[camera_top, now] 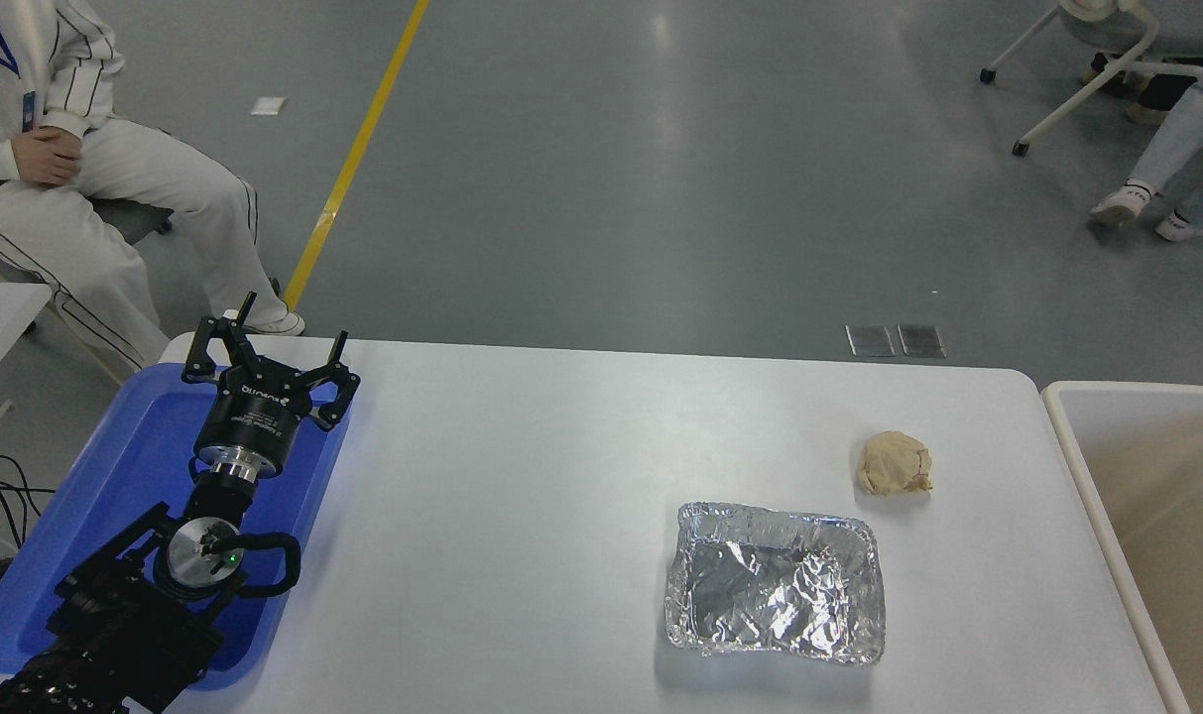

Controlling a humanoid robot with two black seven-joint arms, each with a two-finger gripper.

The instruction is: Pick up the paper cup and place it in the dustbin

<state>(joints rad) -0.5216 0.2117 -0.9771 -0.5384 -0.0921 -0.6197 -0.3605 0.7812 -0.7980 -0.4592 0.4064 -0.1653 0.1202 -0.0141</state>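
The dustbin (1075, 448), a large bin with an off-white rim and beige inner walls, stands against the table's right edge and is cut off by the picture's border. The paper cup is out of view; only bare beige wall shows inside the bin. My left gripper (272, 335) is parked open over the blue tray at the lower left, with nothing between its fingers. My right arm does not show anywhere.
A crumpled tan paper ball (895, 463) lies near the bin. A crinkled silver foil tray (775, 583) sits in front of it. The blue tray (135, 446) lies at the left edge. One person sits at the far left; another walks at the top right.
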